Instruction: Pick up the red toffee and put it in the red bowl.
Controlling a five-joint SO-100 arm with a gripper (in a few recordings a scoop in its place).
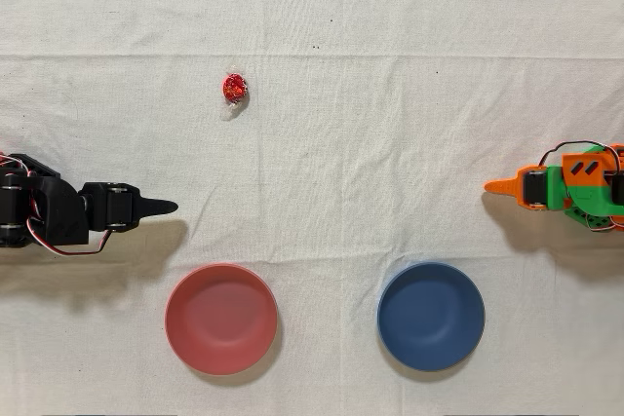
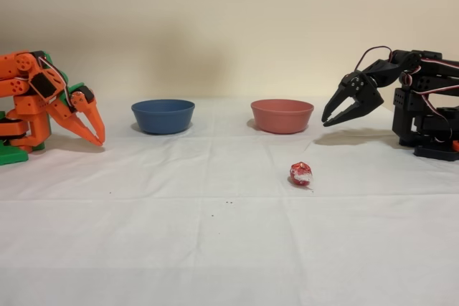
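**Start pose, cloth-covered table**

White creased cloth, beige wall behind. Overhead, left to right: black gripper closed, holding nothing; red toffee on open cloth, well apart; red bowl; blue bowl.

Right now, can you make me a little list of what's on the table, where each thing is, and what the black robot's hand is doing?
red toffee: lying on the white cloth, alone, touched by nothing
red bowl: upright, nothing inside
blue bowl: beside the red bowl, apart from it, nothing inside
hand: black, closed, holding nothing, in the air near the red bowl in the fixed view
orange arm: idle at the other side
task: not started, toffee not in the bowl
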